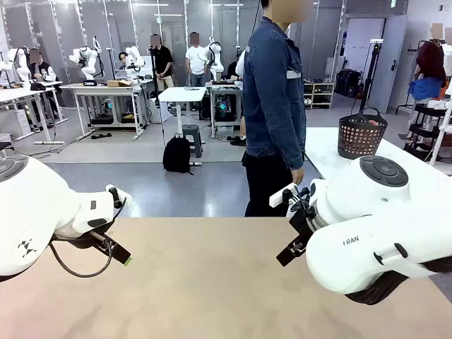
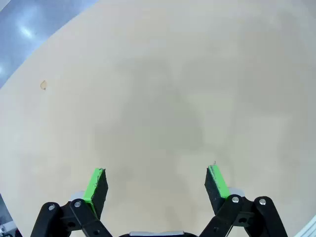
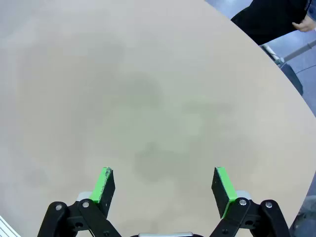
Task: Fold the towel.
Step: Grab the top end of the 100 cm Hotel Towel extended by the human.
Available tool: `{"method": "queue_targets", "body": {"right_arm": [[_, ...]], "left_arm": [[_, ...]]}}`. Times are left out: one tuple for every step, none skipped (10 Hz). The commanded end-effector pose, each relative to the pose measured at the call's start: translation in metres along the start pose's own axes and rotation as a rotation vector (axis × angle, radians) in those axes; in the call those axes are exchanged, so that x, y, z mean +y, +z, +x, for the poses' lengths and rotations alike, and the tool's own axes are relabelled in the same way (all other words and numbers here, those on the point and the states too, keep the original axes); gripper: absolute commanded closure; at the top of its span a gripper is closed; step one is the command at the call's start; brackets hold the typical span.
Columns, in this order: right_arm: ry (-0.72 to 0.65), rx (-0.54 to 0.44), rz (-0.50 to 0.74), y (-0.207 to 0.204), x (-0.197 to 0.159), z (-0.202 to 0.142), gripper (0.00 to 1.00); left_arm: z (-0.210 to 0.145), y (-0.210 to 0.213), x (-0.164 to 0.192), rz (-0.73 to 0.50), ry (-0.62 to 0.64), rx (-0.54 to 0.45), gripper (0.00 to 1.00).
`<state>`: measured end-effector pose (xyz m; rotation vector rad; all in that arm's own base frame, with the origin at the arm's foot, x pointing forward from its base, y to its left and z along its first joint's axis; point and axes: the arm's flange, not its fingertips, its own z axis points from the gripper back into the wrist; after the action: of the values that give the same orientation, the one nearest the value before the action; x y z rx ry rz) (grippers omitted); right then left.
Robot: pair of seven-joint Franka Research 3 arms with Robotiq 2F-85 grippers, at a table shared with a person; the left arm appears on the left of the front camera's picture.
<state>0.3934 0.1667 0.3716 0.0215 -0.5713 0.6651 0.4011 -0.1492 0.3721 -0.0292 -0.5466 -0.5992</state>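
Left hand (image 2: 157, 180) and right hand (image 3: 165, 182) hover wide open over the bare tan bench (image 1: 212, 282), so folding seems unstarted, and the next move calls for the towel to be laid down.

Two hands (image 2: 155, 172) (image 3: 163, 171), one beige table (image 1: 212, 282).

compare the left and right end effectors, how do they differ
The left end effector faces tabletop bearing a small mark; the right end effector faces tabletop with the person's legs beyond its edge. In the front view the left end effector shows a green pad tip; the right end effector looks all dark. Shared: both open wide, holding nothing.
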Motion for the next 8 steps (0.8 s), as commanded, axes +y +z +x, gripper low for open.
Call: {"method": "queue_targets", "body": {"right_arm": [[0.0, 0.0, 0.0, 0.0, 0.0, 0.0, 0.0], [0.0, 0.0, 0.0, 0.0, 0.0, 0.0, 0.0], [0.0, 0.0, 0.0, 0.0, 0.0, 0.0, 0.0], [0.0, 0.0, 0.0, 0.0, 0.0, 0.0, 0.0], [0.0, 0.0, 0.0, 0.0, 0.0, 0.0, 0.0], [0.0, 0.0, 0.0, 0.0, 0.0, 0.0, 0.0], [0.0, 0.0, 0.0, 0.0, 0.0, 0.0, 0.0], [0.0, 0.0, 0.0, 0.0, 0.0, 0.0, 0.0]], "left_arm": [[0.0001, 0.0, -0.0003, 0.0, -0.001, 0.0, 0.0], [0.0001, 0.0, -0.0003, 0.0, -0.001, 0.0, 0.0], [0.0001, 0.0, -0.0003, 0.0, -0.001, 0.0, 0.0], [0.0001, 0.0, -0.0003, 0.0, -0.001, 0.0, 0.0], [0.0001, 0.0, -0.0003, 0.0, -0.001, 0.0, 0.0], [0.0001, 0.0, -0.0003, 0.0, -0.001, 0.0, 0.0], [0.0001, 0.0, -0.0003, 0.0, -0.001, 0.0, 0.0], [0.0001, 0.0, -0.0003, 0.0, -0.001, 0.0, 0.0]]}}
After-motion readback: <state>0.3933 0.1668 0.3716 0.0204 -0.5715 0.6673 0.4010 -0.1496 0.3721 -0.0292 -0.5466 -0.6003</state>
